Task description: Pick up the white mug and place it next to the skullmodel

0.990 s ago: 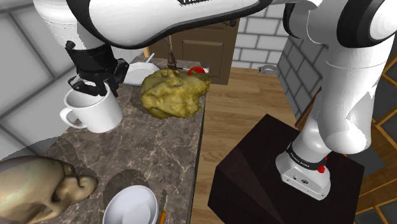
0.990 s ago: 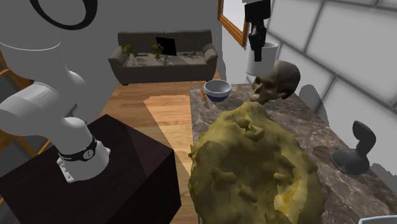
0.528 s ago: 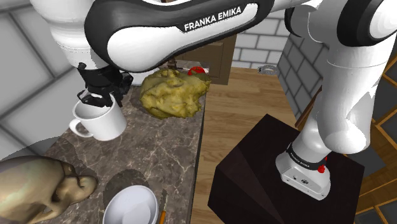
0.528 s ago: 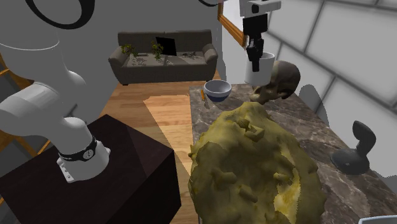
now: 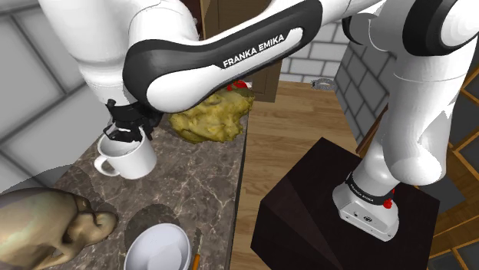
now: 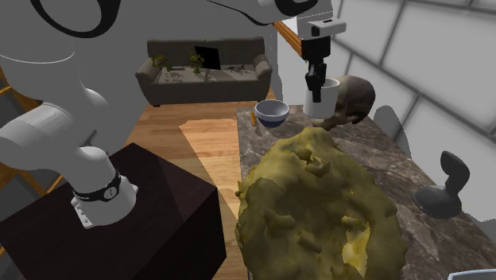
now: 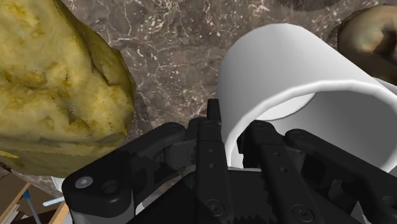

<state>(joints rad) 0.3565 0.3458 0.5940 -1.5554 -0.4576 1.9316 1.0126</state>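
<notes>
Hand (image 7: 234, 141) grips the white mug (image 7: 299, 76) by its rim wall, one finger inside, one outside; we judge that keeps it upright. It hangs over the counter (image 5: 207, 172), short of the skull model (image 5: 38, 222).

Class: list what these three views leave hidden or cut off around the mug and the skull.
- The skull: shoulder view, cropped by left and bottom edges; second exterior view, partly behind the mug.
- The bowl: shoulder view, cut by the bottom edge.
- The yellow lump: shoulder view, top hidden by the arm.
- The mug's underside: hidden, so contact with the counter is unclear.
</notes>
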